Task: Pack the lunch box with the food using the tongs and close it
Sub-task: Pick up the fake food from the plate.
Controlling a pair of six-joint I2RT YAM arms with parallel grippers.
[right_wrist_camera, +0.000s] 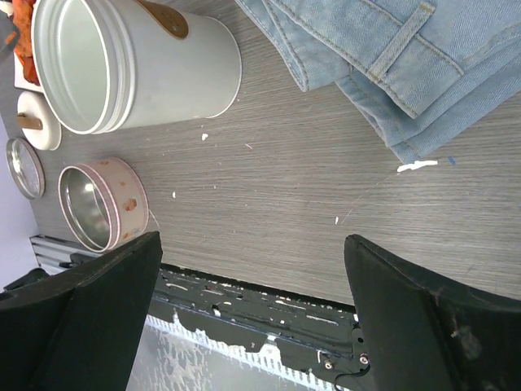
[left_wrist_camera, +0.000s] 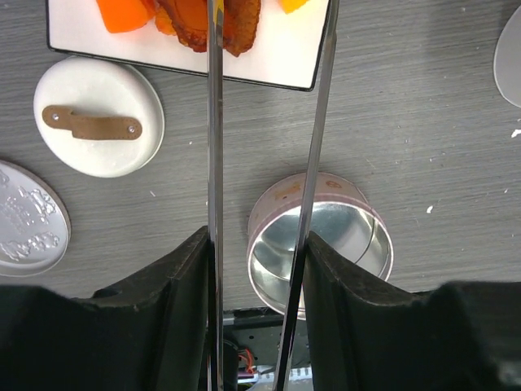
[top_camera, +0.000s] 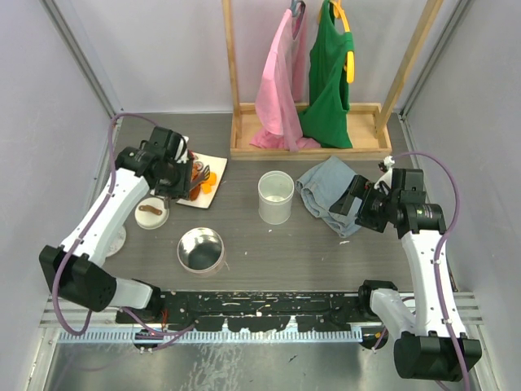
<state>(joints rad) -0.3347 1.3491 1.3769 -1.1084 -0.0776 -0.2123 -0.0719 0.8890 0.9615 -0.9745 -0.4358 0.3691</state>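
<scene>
My left gripper (top_camera: 181, 181) (left_wrist_camera: 256, 269) is shut on the tongs (left_wrist_camera: 214, 122), squeezing the two thin metal arms between its black fingers (left_wrist_camera: 183, 309). The tongs reach out over the white plate (left_wrist_camera: 285, 61) (top_camera: 218, 163), and one arm lies across a dark brown piece of the food (left_wrist_camera: 236, 24) beside orange pieces (left_wrist_camera: 122, 12) (top_camera: 208, 186). A tong tip is in view over the plate. A round pink tin (top_camera: 200, 248) (left_wrist_camera: 326, 244) (right_wrist_camera: 102, 204) stands open and empty near the front. A tall white canister (top_camera: 275, 197) (right_wrist_camera: 138, 65) stands open mid-table. My right gripper (top_camera: 354, 199) (right_wrist_camera: 252, 240) hovers open over bare table.
A white lid with a brown handle (top_camera: 151, 213) (left_wrist_camera: 98, 114) and a silver embossed lid (left_wrist_camera: 24, 220) (right_wrist_camera: 24, 167) lie left of the tin. Folded jeans (top_camera: 330, 191) (right_wrist_camera: 407, 65) lie at the right. A wooden rack (top_camera: 305, 147) with pink and green garments stands at the back.
</scene>
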